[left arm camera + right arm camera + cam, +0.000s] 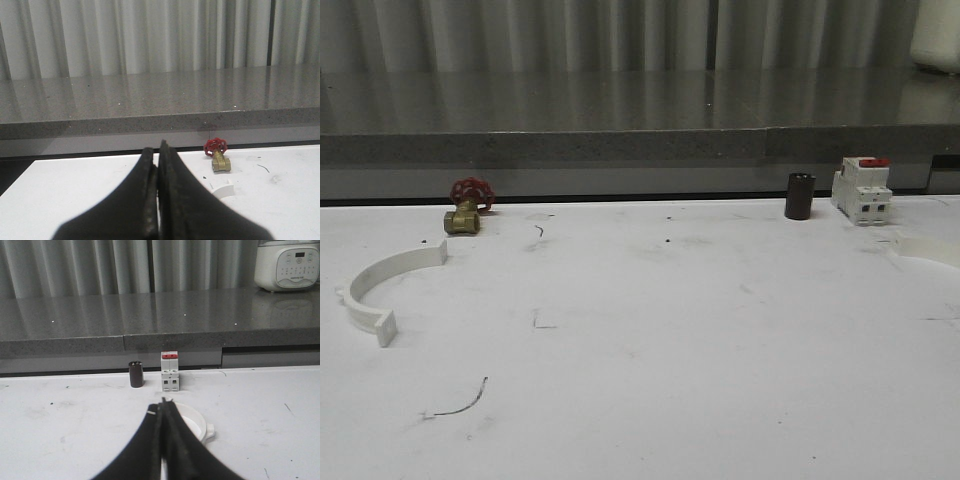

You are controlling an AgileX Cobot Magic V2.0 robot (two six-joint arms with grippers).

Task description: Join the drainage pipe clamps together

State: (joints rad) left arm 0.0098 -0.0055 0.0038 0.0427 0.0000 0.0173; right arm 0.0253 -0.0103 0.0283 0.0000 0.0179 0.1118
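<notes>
One white half-ring drainage pipe clamp [382,283] lies on the white table at the left, its open side facing right. The other clamp [928,249] lies at the right edge, partly cut off. In the left wrist view my left gripper [158,150] is shut with nothing in it, and one end tab of the left clamp [223,190] peeks out beside its fingers. In the right wrist view my right gripper [162,405] is shut and empty, with the right clamp [196,424] lying just beyond it, partly hidden by the fingers.
A brass valve with a red handwheel [468,207] sits behind the left clamp. A dark cylinder [799,196] and a white breaker with a red top [862,189] stand at the back right. A grey stone ledge [620,130] runs along the table's far edge.
</notes>
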